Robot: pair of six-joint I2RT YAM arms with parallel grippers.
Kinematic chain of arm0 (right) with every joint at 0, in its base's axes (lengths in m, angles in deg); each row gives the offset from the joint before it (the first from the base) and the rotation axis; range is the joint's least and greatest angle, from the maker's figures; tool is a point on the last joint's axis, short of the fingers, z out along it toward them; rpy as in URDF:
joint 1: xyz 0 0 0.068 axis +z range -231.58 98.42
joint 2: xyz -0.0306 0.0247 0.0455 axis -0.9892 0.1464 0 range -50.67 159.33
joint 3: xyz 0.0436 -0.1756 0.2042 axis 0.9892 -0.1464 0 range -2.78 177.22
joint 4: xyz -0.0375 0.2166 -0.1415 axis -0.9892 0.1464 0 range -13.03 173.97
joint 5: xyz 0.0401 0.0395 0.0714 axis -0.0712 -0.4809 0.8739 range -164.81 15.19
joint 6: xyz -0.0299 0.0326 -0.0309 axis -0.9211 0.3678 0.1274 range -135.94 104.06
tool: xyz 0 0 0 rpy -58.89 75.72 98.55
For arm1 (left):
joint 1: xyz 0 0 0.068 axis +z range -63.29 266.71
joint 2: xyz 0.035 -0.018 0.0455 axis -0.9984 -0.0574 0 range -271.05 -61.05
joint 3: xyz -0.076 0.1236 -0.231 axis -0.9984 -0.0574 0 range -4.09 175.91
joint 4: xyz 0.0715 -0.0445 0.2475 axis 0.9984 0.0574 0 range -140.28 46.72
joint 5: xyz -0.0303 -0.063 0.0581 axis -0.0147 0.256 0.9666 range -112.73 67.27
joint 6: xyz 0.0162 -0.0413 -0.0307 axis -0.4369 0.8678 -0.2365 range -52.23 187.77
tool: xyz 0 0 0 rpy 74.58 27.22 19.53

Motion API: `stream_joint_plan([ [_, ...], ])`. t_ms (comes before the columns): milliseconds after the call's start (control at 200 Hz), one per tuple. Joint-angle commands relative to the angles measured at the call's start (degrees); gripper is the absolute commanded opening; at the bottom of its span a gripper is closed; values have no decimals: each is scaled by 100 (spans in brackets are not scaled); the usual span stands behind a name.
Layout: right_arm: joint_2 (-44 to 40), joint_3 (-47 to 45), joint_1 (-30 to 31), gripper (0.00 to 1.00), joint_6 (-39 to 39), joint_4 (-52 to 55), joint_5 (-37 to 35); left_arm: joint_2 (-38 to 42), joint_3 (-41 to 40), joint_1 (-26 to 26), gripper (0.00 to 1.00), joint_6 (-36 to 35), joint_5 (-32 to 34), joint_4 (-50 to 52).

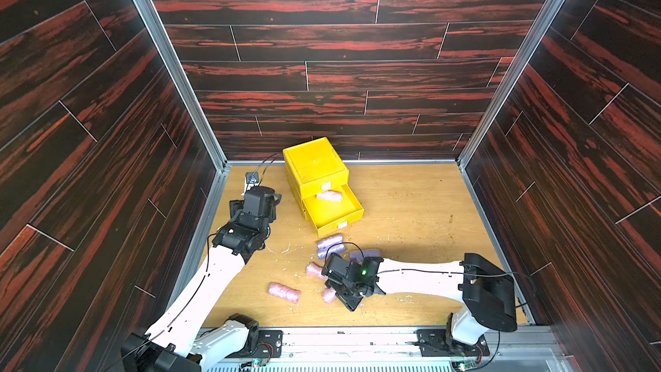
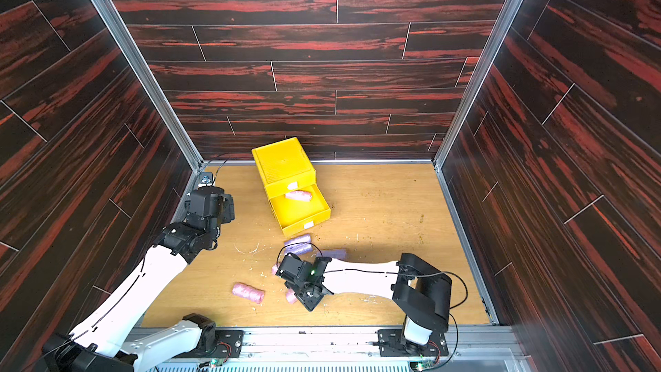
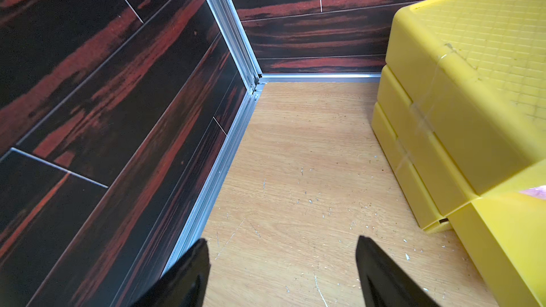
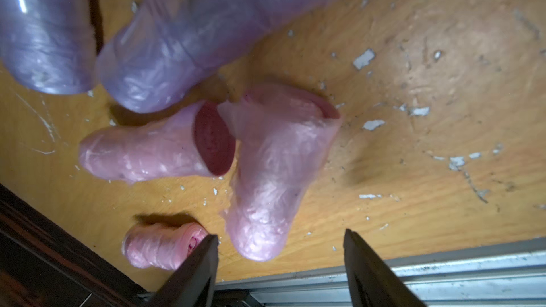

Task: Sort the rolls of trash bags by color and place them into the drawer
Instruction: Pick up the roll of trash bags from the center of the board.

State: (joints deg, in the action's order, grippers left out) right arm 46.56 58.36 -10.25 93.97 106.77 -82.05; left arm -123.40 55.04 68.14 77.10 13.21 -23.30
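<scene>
The yellow drawer stands at the back of the table, and its middle tray is pulled out with one pink roll inside. Three lavender rolls lie just in front of it. Three pink rolls lie loose nearer the front, one of them off to the left. My right gripper hangs open over this cluster. The end of a pink roll reaches between its fingertips without touching them. My left gripper is open over bare wood beside the drawer's side.
Dark panelled walls close in the wooden table on three sides, and an aluminium rail runs along the front. The left gripper is near the back left corner. Small white flecks litter the wood.
</scene>
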Motion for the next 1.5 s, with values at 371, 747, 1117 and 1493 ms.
stream_joint_plan([
  [371, 554, 48, -201, 69, -13, -107, 230, 179, -26, 36, 81, 16, -145, 86],
  [747, 461, 11, -216, 36, -29, -40, 150, 153, -10, 37, 80, 9, -175, 105],
  [1117, -800, 716, 46, 22, -1390, 972, -970, 153, -10, 36, 80, 43, -175, 114],
  [1493, -1028, 2556, -934, 26, -2668, 1247, -1886, 104, -2, 33, 80, 63, -131, 140],
])
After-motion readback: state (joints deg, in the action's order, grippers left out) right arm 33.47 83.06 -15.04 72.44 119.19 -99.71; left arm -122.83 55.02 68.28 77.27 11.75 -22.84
